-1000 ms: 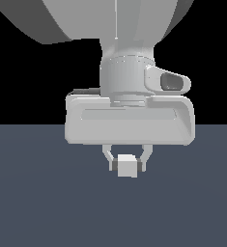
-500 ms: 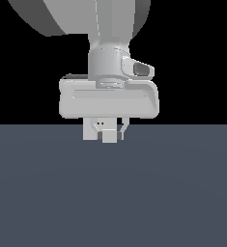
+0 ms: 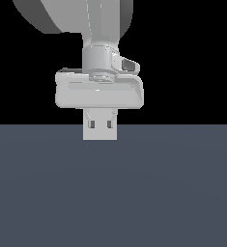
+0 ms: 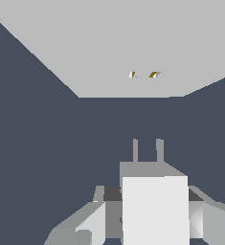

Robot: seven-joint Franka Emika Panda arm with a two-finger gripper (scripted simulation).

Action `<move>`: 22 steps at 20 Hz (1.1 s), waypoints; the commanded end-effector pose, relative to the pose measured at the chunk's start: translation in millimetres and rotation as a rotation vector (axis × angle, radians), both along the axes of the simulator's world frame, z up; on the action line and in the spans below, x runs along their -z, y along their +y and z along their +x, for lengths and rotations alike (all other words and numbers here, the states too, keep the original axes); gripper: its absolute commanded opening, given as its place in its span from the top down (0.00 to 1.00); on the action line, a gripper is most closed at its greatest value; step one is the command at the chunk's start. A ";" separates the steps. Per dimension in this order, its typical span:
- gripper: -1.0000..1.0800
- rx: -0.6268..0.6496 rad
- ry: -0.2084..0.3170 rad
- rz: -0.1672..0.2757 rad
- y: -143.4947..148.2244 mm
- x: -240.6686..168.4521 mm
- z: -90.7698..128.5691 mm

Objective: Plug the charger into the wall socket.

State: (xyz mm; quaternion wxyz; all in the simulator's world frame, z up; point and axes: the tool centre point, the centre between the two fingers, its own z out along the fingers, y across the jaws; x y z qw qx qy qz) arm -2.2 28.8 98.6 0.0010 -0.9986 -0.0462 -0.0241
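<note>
The charger (image 4: 154, 206) is shown clamped in the gripper (image 4: 150, 210), its two prongs directed toward the wall socket (image 4: 133, 48) ahead, apparently slightly offset sideways from the socket's two holes, with a clear gap remaining.

A flat slate-blue floor (image 3: 113, 193) fills everything from nine round to three o'clock — above it, plain black backdrop (image 3: 192, 58), evenly lit.

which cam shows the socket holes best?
Wrist view. The socket fills the far side of it, both small holes visible, and the charger in the gripper points its two prongs that way. The exterior view shows the socket's plate behind the gripper, but not its holes.
</note>
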 end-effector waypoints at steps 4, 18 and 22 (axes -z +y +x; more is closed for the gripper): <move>1.00 -0.005 0.001 0.000 1.7 -1.5 3.2; 1.00 -0.005 0.001 0.000 3.4 -1.4 19.8; 1.00 -0.005 0.001 0.000 4.9 -1.4 34.6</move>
